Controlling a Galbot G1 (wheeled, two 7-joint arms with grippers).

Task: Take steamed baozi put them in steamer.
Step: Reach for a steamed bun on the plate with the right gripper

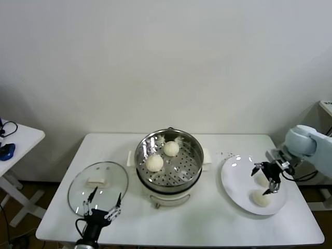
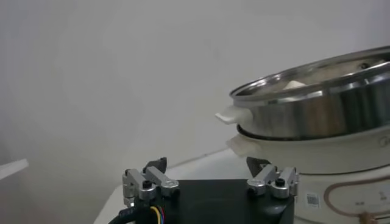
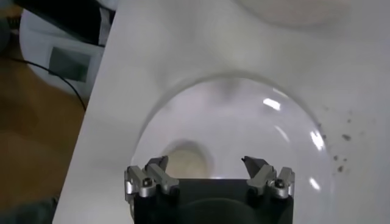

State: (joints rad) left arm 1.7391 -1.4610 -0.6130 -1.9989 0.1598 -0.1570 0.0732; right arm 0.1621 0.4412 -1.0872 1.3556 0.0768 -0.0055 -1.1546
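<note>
The steamer (image 1: 193,155) stands mid-table on its white base, with two steamed baozi (image 1: 154,163) (image 1: 171,148) on its perforated floor. Another two lie on the white plate (image 1: 236,176) to the right. One baozi (image 1: 262,198) is in plain sight and the other (image 1: 259,180) is partly hidden by my right gripper (image 1: 264,181). That gripper hangs open just above the plate. In the right wrist view a baozi (image 3: 186,163) lies beside one finger of the right gripper (image 3: 207,163). My left gripper (image 1: 102,205) is open at the table's front left, with the steamer (image 2: 317,109) off to its side.
A round glass lid (image 1: 98,187) with a white handle lies flat on the table left of the steamer, just beyond the left gripper. A small side table (image 1: 15,142) with a blue object stands at the far left. The table's right edge is close beyond the plate.
</note>
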